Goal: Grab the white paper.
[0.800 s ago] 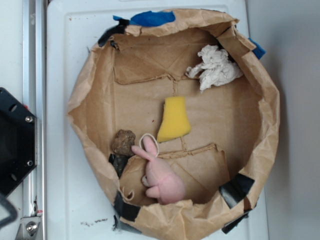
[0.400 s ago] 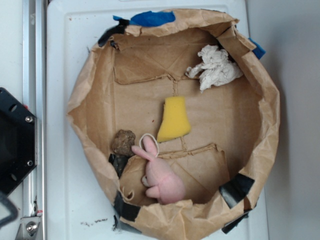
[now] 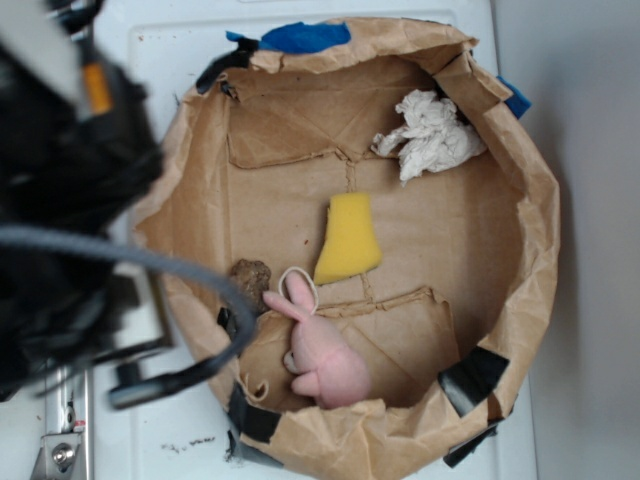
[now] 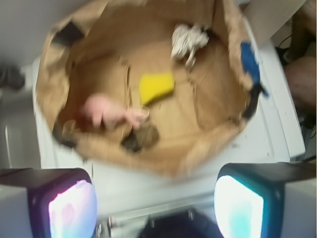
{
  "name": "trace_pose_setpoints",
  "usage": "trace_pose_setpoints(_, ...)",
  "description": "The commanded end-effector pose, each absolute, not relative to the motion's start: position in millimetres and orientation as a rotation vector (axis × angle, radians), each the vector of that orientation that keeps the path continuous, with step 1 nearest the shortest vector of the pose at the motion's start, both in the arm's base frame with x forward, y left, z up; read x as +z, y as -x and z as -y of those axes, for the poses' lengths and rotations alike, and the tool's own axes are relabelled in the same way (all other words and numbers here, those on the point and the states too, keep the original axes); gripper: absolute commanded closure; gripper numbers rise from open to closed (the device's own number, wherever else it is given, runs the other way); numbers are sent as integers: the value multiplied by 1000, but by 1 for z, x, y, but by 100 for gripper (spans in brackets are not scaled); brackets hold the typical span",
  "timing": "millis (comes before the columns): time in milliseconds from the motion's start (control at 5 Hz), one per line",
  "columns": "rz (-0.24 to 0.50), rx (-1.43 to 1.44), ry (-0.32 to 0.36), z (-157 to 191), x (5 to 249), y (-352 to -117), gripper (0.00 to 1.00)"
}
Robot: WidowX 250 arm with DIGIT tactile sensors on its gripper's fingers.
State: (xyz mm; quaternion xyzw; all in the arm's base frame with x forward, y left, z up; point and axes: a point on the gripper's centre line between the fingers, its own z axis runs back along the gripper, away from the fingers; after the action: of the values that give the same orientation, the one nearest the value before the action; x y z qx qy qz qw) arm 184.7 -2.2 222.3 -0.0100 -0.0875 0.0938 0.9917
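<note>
Overhead, the white paper (image 3: 430, 134) sits against the paper basin's (image 3: 540, 240) far wall, where the rim could snag a descending arm. Wrist view: the hand (image 4: 156, 206) hangs released and empty, well apart from it; the yellow sponge (image 4: 156, 88) lies between.

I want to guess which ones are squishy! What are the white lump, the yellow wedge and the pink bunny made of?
The white lump looks like crumpled tissue paper: matte, full of wrinkles and folds. The yellow wedge seems to be sponge foam, with a dull, even surface and soft edges. The pink bunny looks like plush fabric, fuzzy and rounded. All three probably squash easily.
</note>
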Motion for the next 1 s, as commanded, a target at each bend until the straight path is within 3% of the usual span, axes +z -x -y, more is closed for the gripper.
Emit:
trace_pose_setpoints(0,335,316,90,-22,224,-240,0)
trace_pose_setpoints(600,335,316,90,-22,224,-240,0)
trace_pose_setpoints(800,265,328,47,-54,174,-277,0)
